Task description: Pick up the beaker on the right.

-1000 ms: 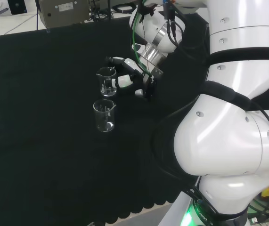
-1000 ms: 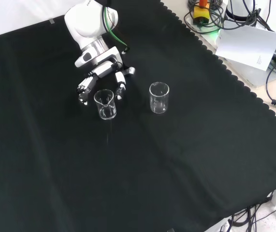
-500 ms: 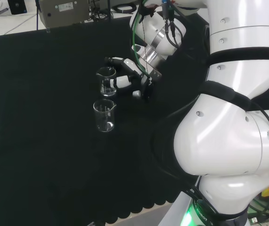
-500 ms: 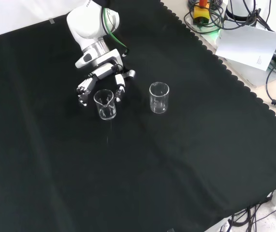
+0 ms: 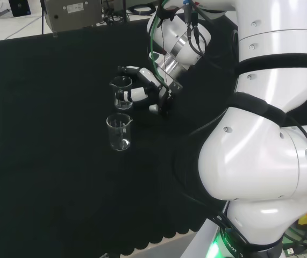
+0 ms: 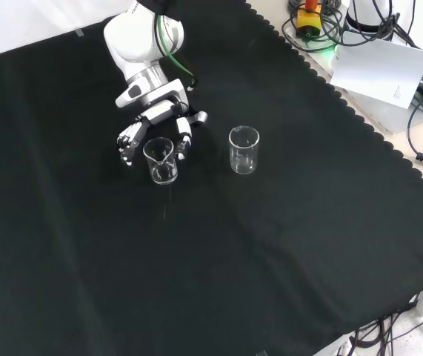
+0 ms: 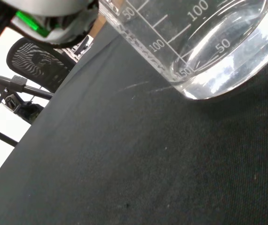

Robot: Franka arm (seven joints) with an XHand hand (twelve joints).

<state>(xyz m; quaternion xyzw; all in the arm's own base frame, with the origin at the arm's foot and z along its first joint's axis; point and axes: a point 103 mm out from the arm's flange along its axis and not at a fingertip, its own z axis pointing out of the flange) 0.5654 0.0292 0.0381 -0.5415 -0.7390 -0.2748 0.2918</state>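
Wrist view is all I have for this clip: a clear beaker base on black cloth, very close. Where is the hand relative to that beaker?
Observer: In the front view the hand sits just behind the nearer-to-arm beaker, its fingers spread to both sides of it.
Operator: Is it lifted yet?
Observer: No. In the head view that beaker stands on the cloth.
Operator: Any other glassware nearby?
Observer: Yes. A second beaker stands apart, to the right in the front view, untouched.
Operator: Are the fingers closed on the glass?
Observer: I cannot tell; they flank it, but contact is not clear.
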